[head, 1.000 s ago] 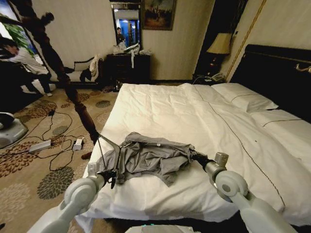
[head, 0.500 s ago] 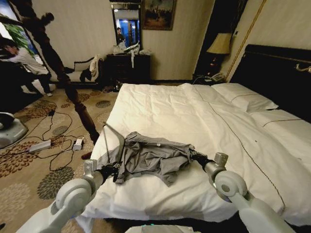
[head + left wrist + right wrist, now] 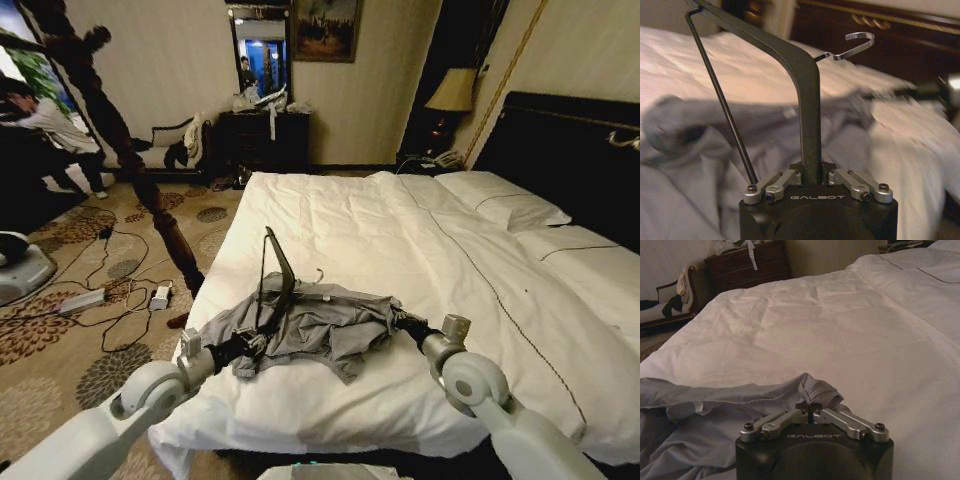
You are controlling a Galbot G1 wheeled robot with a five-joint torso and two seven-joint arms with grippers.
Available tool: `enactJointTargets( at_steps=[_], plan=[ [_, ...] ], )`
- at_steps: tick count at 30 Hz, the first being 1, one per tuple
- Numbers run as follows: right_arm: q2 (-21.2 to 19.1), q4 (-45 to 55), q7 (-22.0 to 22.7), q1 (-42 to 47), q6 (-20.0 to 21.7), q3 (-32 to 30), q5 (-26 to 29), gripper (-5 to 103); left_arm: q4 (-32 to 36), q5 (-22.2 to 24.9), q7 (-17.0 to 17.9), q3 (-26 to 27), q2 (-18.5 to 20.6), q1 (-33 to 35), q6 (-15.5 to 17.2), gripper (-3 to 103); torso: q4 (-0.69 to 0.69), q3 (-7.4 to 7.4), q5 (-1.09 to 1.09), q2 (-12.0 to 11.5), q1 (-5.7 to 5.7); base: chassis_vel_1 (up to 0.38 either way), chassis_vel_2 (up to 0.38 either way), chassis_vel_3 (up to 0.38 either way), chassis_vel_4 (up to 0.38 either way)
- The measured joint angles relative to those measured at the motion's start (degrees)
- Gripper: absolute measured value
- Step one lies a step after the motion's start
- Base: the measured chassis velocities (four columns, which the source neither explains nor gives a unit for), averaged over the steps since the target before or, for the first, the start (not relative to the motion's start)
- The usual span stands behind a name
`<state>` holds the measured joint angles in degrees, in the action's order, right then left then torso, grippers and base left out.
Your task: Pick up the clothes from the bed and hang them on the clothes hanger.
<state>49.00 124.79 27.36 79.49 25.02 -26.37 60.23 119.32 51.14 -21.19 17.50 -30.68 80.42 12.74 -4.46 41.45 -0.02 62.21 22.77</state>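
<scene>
The light-grey clothes (image 3: 320, 325) lie crumpled near the foot of the white bed (image 3: 400, 230). My left gripper (image 3: 254, 341) reaches in from the bed's left side, shut on the black clothes hanger (image 3: 279, 279). The hanger stands upright over the cloth's left end with its silver hook (image 3: 318, 272) pointing toward the pillows. In the left wrist view the gripper (image 3: 810, 174) clamps one arm of the hanger (image 3: 802, 75) above the clothes (image 3: 715, 130). My right gripper (image 3: 399, 322) is at the cloth's right end. In the right wrist view it (image 3: 810, 407) is shut on a raised fold of the clothes (image 3: 715, 410).
A tall dark turned-wood coat stand (image 3: 150, 190) leans over the carpet left of the bed, with cables and power strips (image 3: 85, 298) around its foot. A chair with draped garments (image 3: 185, 140), a dark dresser (image 3: 265, 135) and a lamp (image 3: 452, 92) line the far wall. The black headboard (image 3: 570, 150) is at the right.
My left gripper has carried the hanger rightward from the bed's edge onto the clothes, and the hanger now stands more upright. The right gripper has kept its hold and place.
</scene>
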Motion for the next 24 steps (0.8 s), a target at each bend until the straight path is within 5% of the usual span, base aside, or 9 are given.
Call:
enactJointTargets(
  at_steps=[4,6,9,19,24],
  plan=[
    [0.1,0.0,0.0,0.4,0.0,0.0,-0.3,0,-0.6,-4.5,-4.7,0.5,6.0,4.3,-3.0,17,0.02,0.0,0.0,0.0,0.0,0.0,0.0,0.0,0.0],
    [0.1,-0.1,0.0,0.6,0.0,0.0,-0.4,0,-2.4,-12.2,-8.7,0.9,10.7,6.6,-7.5,17,0.01,0.0,0.03,0.0,0.0,0.0,0.0,0.0,0.0],
    [0.1,-0.3,0.0,0.3,0.0,0.2,-0.4,0,-4.6,-17.5,-11.6,0.3,13.2,6.7,-11.3,17,-0.01,0.0,0.02,0.0,0.0,0.0,0.0,0.0,0.0],
    [-0.1,-0.9,-0.1,-0.1,0.0,0.7,-0.3,0,-13.4,-24.9,-18.2,-0.6,15.1,5.2,-19.6,17,0.0,0.0,0.01,0.0,0.0,0.0,0.0,0.0,0.0],
    [-0.1,-1.1,-0.1,-0.4,0.0,1.1,-0.1,0,-15.6,-25.3,-16.7,-1.7,14.0,4.1,-20.4,15,0.01,0.0,0.0,0.0,0.0,0.0,0.0,0.0,0.0]
  ],
)
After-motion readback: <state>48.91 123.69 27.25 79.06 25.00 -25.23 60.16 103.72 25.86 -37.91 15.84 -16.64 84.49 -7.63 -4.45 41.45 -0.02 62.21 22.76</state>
